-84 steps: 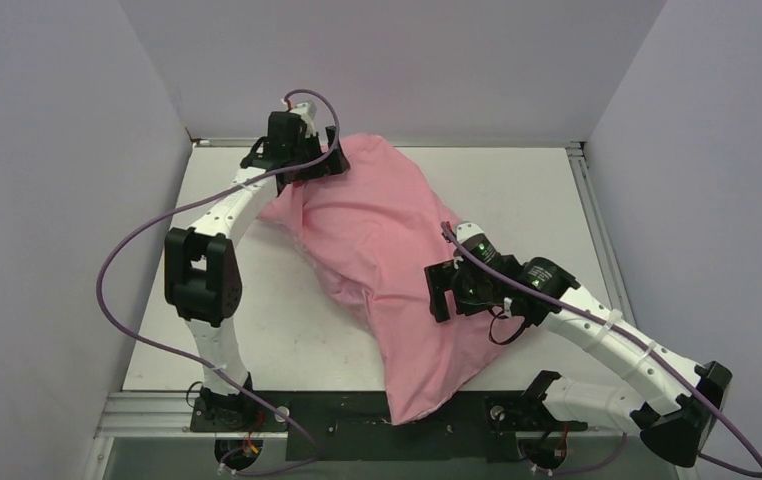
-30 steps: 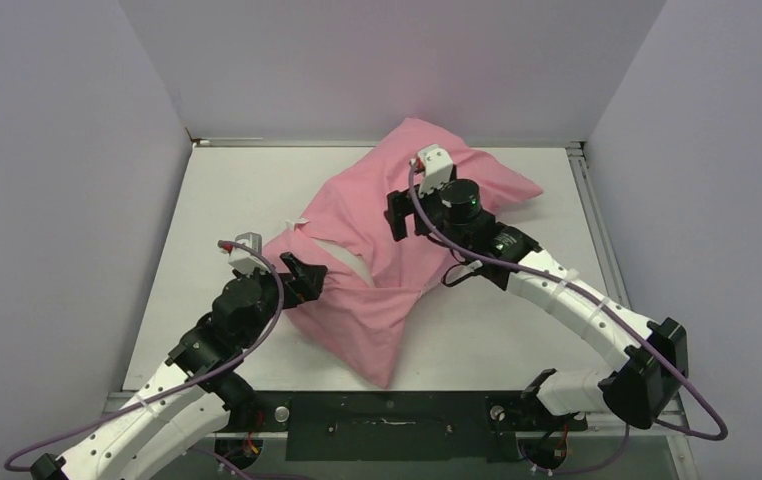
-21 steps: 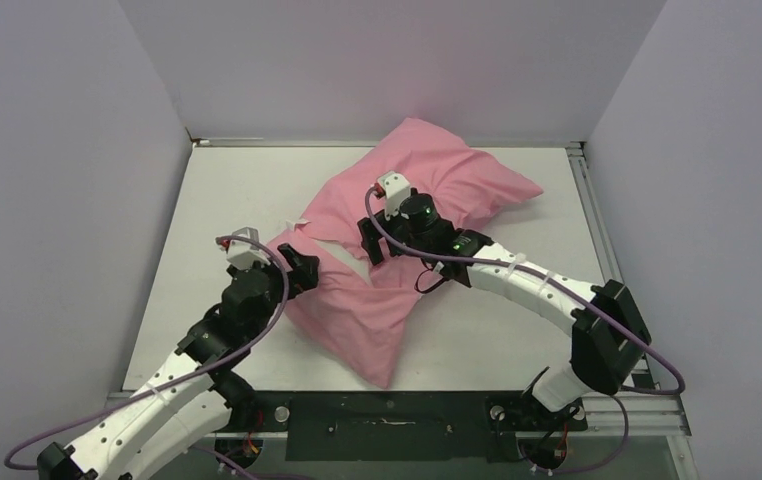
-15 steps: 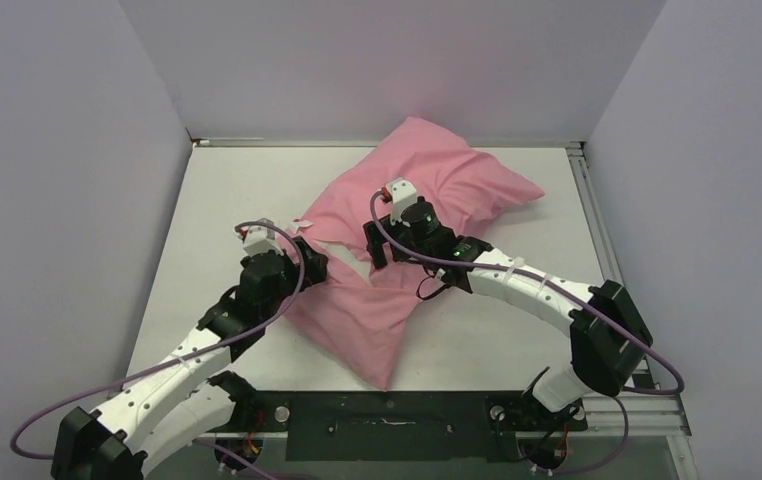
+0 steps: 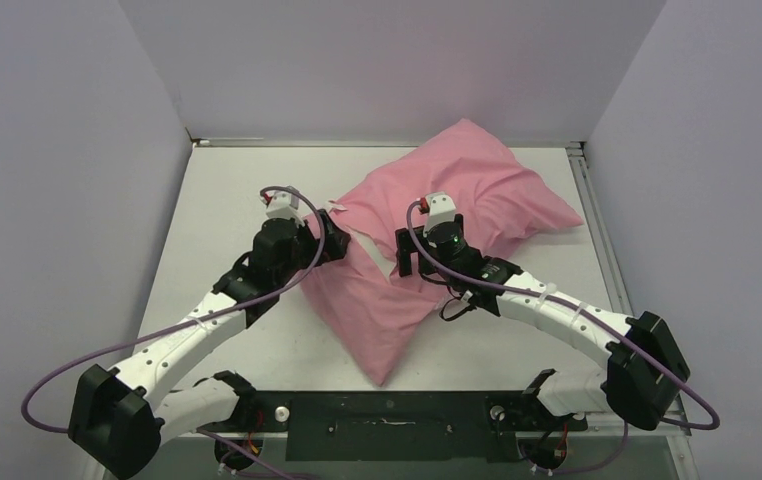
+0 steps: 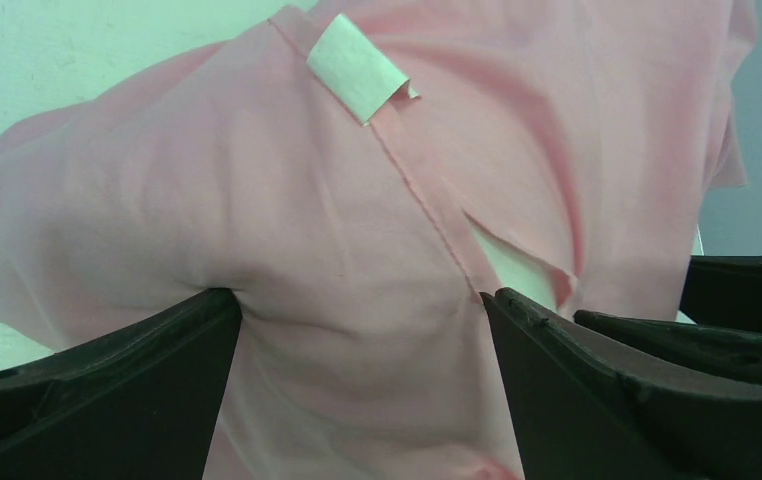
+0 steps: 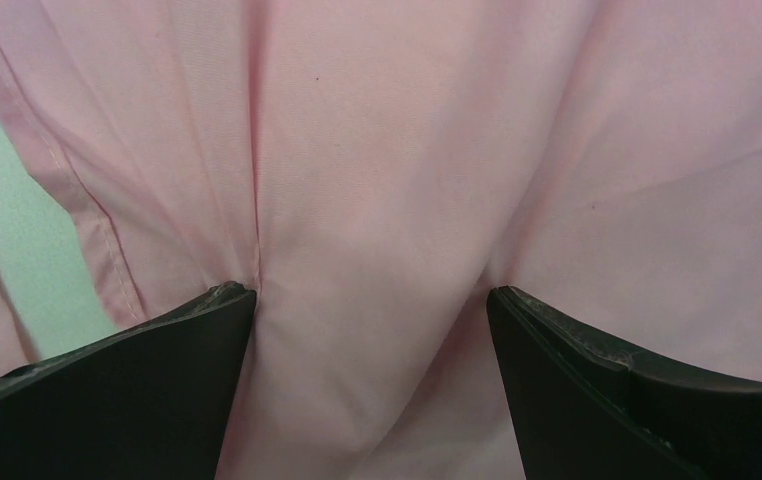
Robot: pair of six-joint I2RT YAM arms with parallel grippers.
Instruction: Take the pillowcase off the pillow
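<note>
The pink pillowcase (image 5: 457, 195) lies stuffed and slanted across the table, from the far right to the near middle. The white pillow is hidden inside it. A pale sliver (image 6: 519, 268) shows through a slit in the fabric, and I cannot tell whether that is the pillow. My left gripper (image 5: 335, 240) sits at the case's left edge by a white label (image 6: 357, 68). Its jaws press into a thick bulge of pink fabric (image 6: 357, 295). My right gripper (image 5: 405, 262) is on the middle of the case, its open jaws astride a broad fold (image 7: 372, 290).
The white table (image 5: 237, 190) is boxed in by grey walls at left, back and right. A metal rail (image 5: 597, 230) runs along its right edge. The case's near corner (image 5: 377, 375) reaches almost to the black base bar between the arm mounts.
The left gripper has moved nearer, the right one farther away and slightly left, and the cased pillow has shifted right. Its far corner now lies closer to the right rail.
</note>
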